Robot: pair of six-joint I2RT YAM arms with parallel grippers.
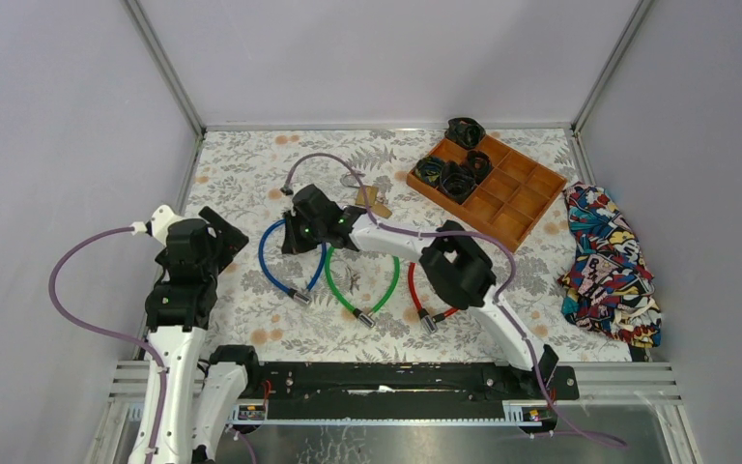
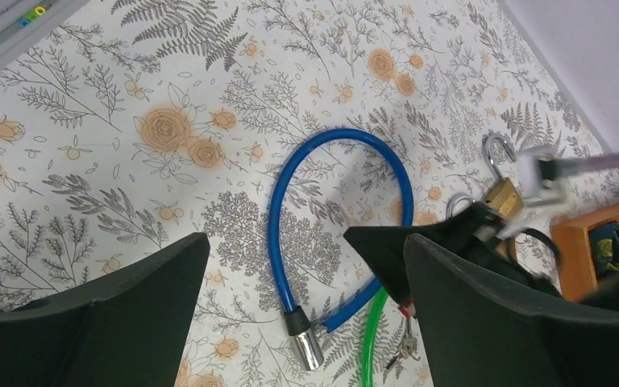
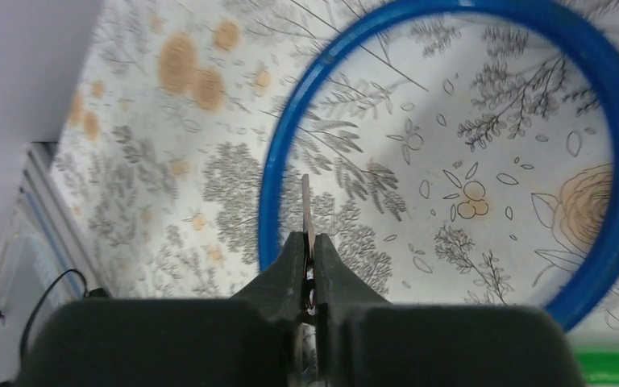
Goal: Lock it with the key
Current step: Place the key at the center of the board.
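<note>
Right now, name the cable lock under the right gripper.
The blue cable lock, leftmost: the right gripper, shut on a key, sits above its loop. The green cable lock and red cable lock lie farther right.

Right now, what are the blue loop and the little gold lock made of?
The blue cable lock looks like glossy plastic-coated cable, judging by its smooth shine, with a silvery metal tip. The padlock looks like brass, yellowish and dull-shiny, with a silvery, probably steel shackle.

Left claw [image 2: 306, 238] gapes wide; right claw [image 3: 308, 242] pinched together.
</note>
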